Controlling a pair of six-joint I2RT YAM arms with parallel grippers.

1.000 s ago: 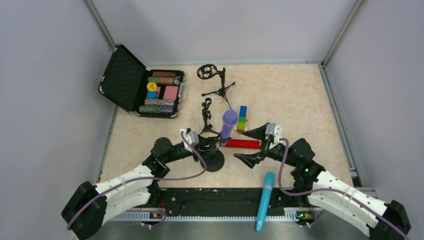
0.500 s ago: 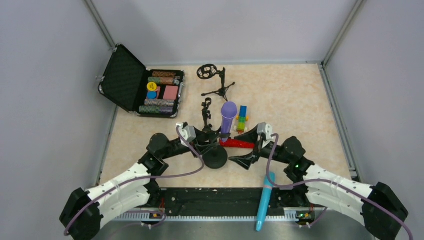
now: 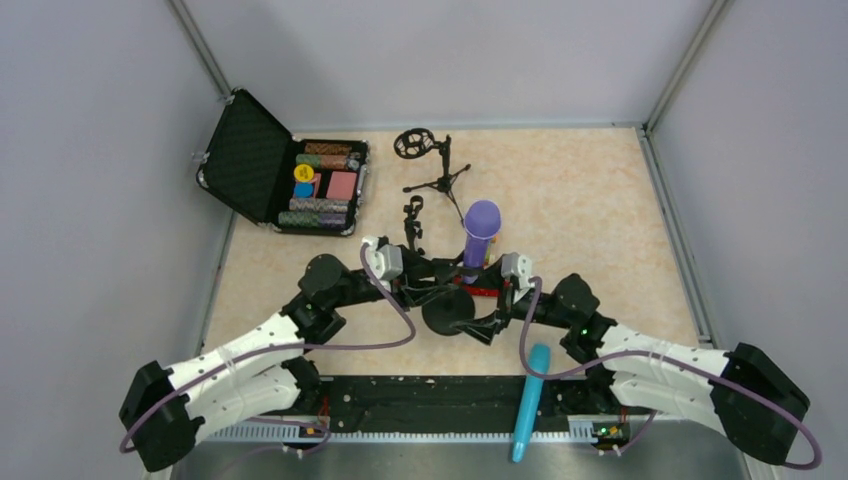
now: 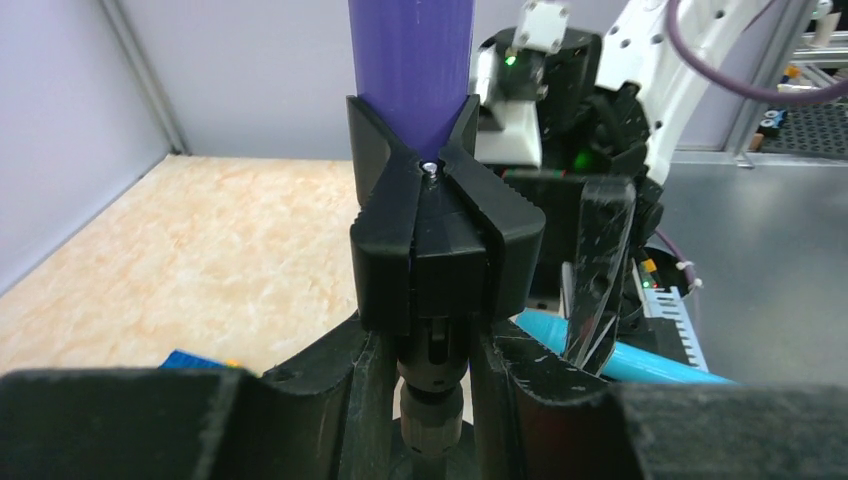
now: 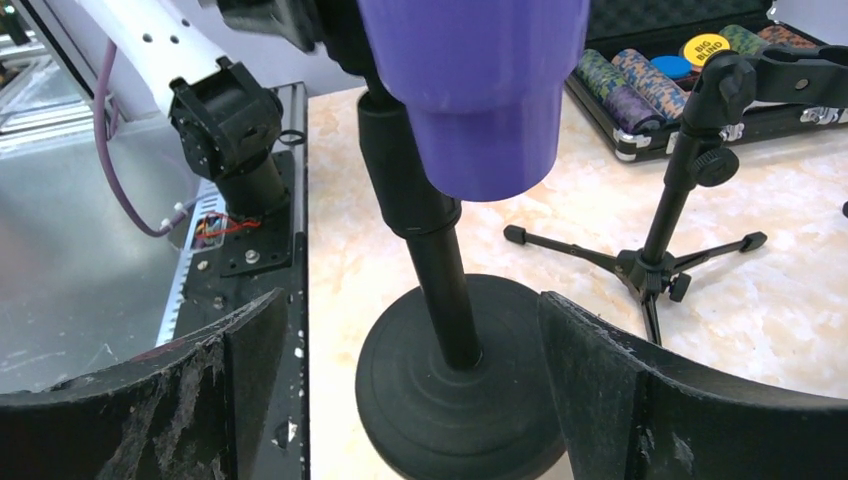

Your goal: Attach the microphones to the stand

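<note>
purple microphone: smooth matte plastic cylinder. It stands upright in the clip of the round-base stand, centre of the top frame.
clip: chunky black plastic V with a small screw at its notch.
left gripper: I see its black fingers clamped on the stand's thin post, just under the clip.
right gripper: fingers spread wide. The scuffed black pads flank the base, apart from it.
cyan microphone: glossy stick, lower right of centre, lying across the black rail.
red microphone: only a red sliver shows beside the base.
left wrist only: the clip's grip on the purple barrel, close up.
right wrist only: the base is a domed disc with faint rings. A thin-legged tripod stand and a chip case sit at upper right.
</note>
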